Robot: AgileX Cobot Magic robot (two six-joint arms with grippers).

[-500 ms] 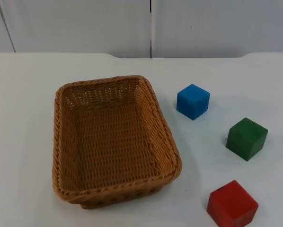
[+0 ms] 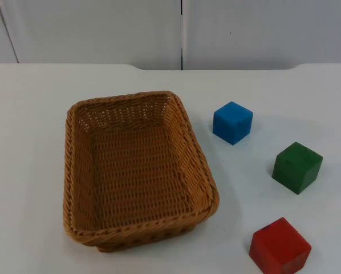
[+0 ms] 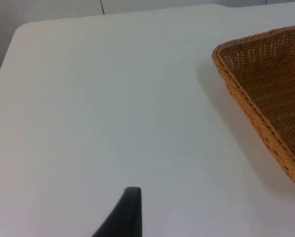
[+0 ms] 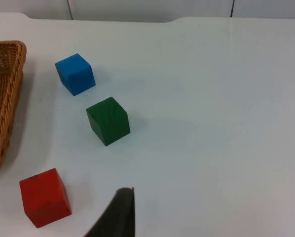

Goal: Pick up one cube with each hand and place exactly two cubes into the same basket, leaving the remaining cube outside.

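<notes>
A brown wicker basket (image 2: pixel 73 171) stands left of the table's centre in the top view, with nothing inside. To its right lie three cubes: a blue cube (image 2: pixel 232 122) farthest back, a green cube (image 2: pixel 297 167) further right, and a red cube (image 2: pixel 279 246) at the front edge. My left gripper (image 3: pixel 130 210) waits over bare table, to the left of the basket (image 3: pixel 246 98). My right gripper (image 4: pixel 120 210) waits on the cubes' right, nearest the red cube (image 4: pixel 44 197), with the green cube (image 4: pixel 108 121) and blue cube (image 4: pixel 75 73) beyond it. Nothing is held.
The white table (image 2: pixel 33 103) ends at a grey partition wall (image 2: pixel 102 28) at the back. Bare table lies left of the basket and right of the cubes. The red cube sits close to the front edge.
</notes>
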